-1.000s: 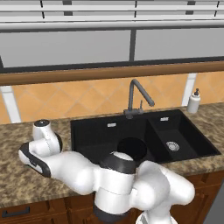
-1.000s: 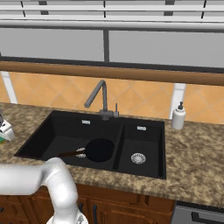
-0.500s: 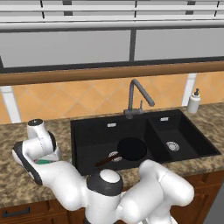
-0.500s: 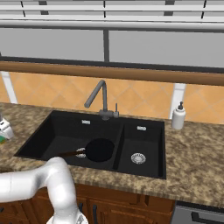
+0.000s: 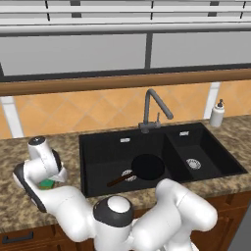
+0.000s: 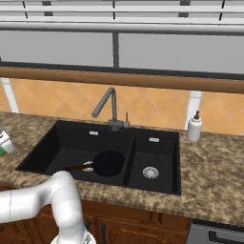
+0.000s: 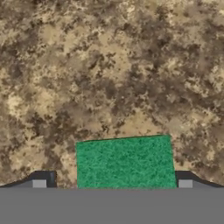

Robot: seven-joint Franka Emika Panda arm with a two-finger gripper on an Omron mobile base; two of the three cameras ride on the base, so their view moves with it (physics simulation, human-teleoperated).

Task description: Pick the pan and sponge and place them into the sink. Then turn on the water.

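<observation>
Frying pan (image 5: 146, 167): in larger basin of sink (image 5: 98, 147), done. Sponge (image 7: 126, 162): on granite counter (image 7: 109, 65), between wide-spread jaws of gripper (image 7: 112, 184), ungrasped. Faucet (image 5: 153, 110): dry, pending.

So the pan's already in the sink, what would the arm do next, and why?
Probably lower a little further and close on the sponge. The pan already lies in the sink, while the sponge sits on the counter left of it. In the hand view it lies between the two fingertips, so the gripper looks lined up to grab it.
</observation>
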